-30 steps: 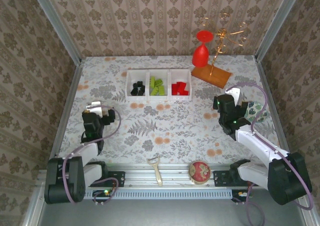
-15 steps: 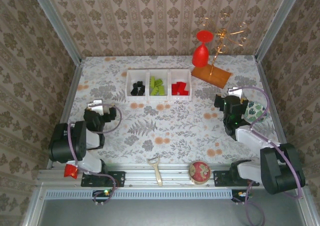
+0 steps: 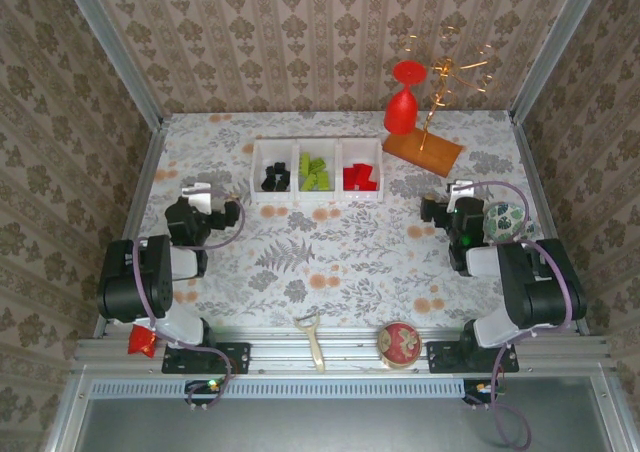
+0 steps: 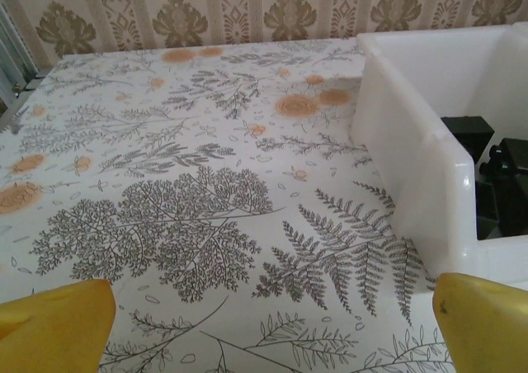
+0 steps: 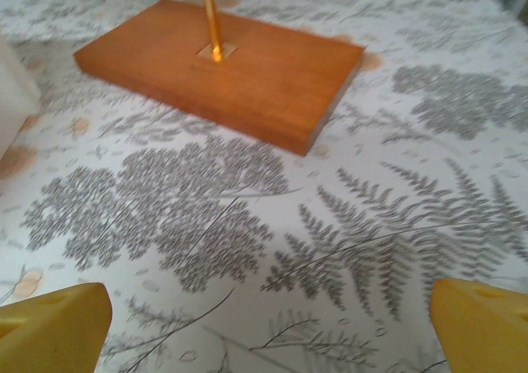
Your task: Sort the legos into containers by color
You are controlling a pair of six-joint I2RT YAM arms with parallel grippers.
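At the near edge, a cream-coloured peeler-like tool (image 3: 312,338) and a round red strawberry-patterned tin (image 3: 399,343) lie on the metal rail (image 3: 260,352) between the 2 arm bases.

Just beyond, the black-and-white left arm (image 3: 135,287) is folded over the left side of the floral-patterned surface (image 3: 330,257). The black-and-white right arm (image 3: 535,287) is folded over the right side. The left arm's jaws stand wide with nothing between them. In the left wrist view its 2 yellow fingertips (image 4: 58,323) sit at the bottom corners over bare surface, with a white bin wall just ahead on the right. The right arm's jaws are equally wide and empty, their yellow fingertips (image 5: 54,328) far apart in the right wrist view.

Farther back, in the middle, 3 square white translucent plastic bins (image 3: 296,167) stand joined in a row. The black bricks (image 3: 276,178) lie in the left bin, the lime green bricks (image 3: 317,172) in the middle bin and the red bricks (image 3: 360,177) in the right bin.

Beyond the bins to the right, an orange-brown wooden board (image 3: 423,150) carries a gold wire stand (image 3: 452,70), with a red goblet (image 3: 403,107) at the stand's left.
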